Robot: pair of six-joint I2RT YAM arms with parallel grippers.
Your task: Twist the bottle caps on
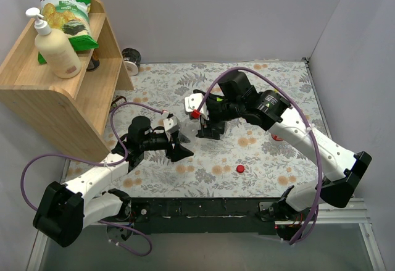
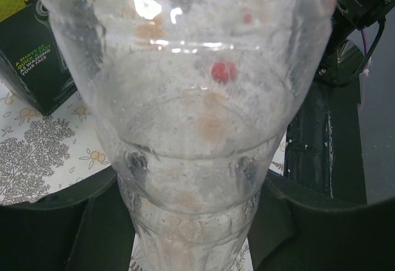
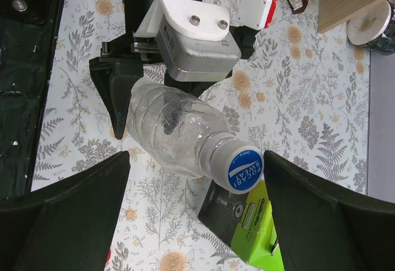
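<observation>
**A robotics lab bench**

Plain white panel walls [image 1: 216,18] box in a floral-clothed table [image 1: 259,160]. A left arm [image 1: 92,178] and a right arm [image 1: 321,147] are bolted to a black rail [image 1: 203,212] at its edge. A wooden shelf [image 1: 55,95] holds household props: a crisp bag [image 1: 68,8] and a pump bottle [image 1: 57,52].

The table [image 1: 290,83] is covered with a floral cloth. A wooden shelf [image 1: 68,107] stands on its left side. A dark round tub [image 1: 131,61] sits just by the shelf's far corner. A red cap [image 1: 241,168] lies well right of the shelf, toward the near edge. A black-and-green box [image 3: 244,221] sits well clear of the shelf.
</observation>
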